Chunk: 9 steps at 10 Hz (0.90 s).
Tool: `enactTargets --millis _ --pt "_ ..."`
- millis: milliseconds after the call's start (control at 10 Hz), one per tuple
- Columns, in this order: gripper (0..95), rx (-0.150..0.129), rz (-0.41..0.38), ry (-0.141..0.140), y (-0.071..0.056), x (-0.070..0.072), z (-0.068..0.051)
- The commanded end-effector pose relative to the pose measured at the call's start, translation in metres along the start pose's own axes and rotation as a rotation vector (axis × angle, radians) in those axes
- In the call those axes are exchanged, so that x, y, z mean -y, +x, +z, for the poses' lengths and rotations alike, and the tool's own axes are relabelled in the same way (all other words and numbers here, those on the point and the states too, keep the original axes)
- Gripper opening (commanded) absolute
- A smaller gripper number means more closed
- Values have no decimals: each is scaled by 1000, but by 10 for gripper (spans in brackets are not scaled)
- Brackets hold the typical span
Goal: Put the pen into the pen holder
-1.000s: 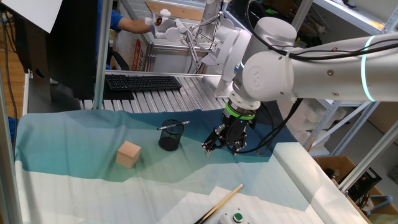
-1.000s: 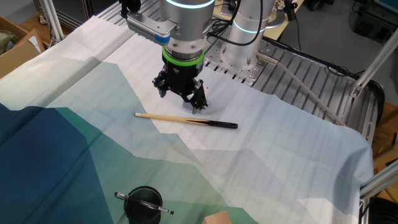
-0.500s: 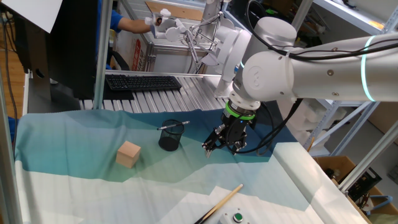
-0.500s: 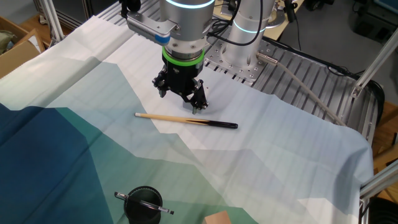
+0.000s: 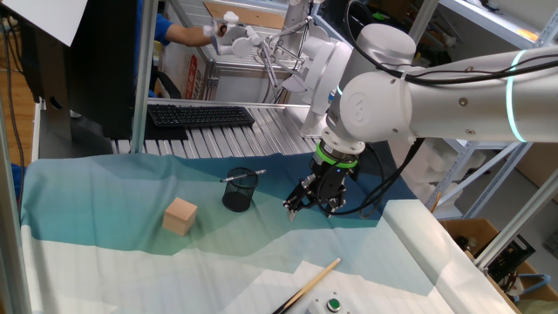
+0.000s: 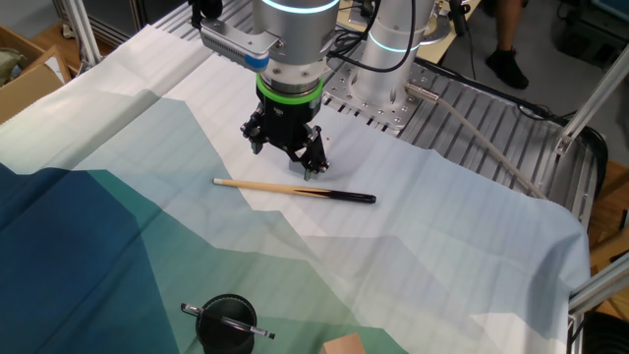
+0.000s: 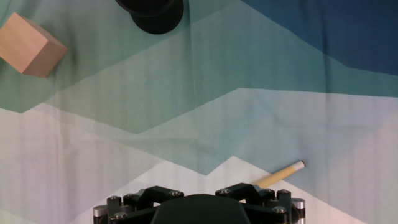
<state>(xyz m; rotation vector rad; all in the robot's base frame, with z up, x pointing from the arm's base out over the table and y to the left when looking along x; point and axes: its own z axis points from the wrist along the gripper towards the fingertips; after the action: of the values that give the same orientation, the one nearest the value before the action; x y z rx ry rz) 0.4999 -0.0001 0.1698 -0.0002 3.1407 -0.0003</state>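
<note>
Pen (image 5: 243,175) is seen lying across the rim of the pen holder (image 5: 237,194), both ends sticking out past it. Nothing is held by the gripper (image 6: 286,152), which hangs above the cloth (image 6: 462,236) near the wooden stick (image 6: 293,189); its jaws are wide open.
</note>
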Motion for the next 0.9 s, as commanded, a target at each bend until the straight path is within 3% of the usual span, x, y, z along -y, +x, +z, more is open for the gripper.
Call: enactTargets --millis 100,200,500,600,900 --pt "950 -1 0 0 0 0 0" --pt "0 74 166 155 0 0 0" --pt "0 67 194 60 0 1 0" --pt "0 64 199 41 -1 1 0" --pt "0 60 206 27 -1 1 0"
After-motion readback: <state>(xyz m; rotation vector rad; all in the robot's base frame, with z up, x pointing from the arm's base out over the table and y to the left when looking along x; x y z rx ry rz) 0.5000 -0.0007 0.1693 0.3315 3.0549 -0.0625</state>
